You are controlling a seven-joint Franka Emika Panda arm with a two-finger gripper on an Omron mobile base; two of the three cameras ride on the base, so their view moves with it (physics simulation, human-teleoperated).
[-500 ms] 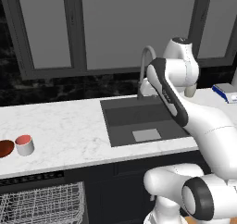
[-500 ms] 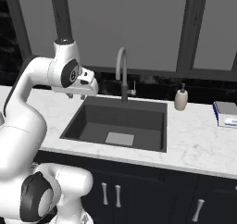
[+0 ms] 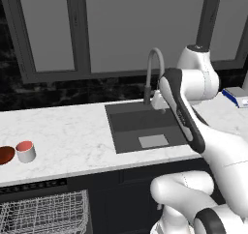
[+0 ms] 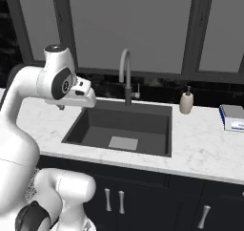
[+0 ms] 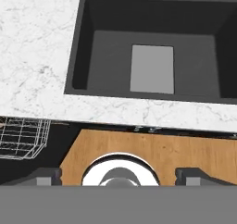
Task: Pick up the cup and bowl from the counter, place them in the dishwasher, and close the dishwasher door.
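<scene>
Right now cup (image 3: 25, 151) & bowl (image 3: 6, 155) sit touching at lower left of left base view, on bench (image 3: 72, 136); your fingers (image 5: 44, 176), spread w/ nothing between, are over the sink (image 3: 145, 126), well to the right.

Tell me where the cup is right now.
In the left base view the cup stands upright on the counter at the far left, right beside the bowl, well left of the sink and above the dishwasher rack.
</scene>
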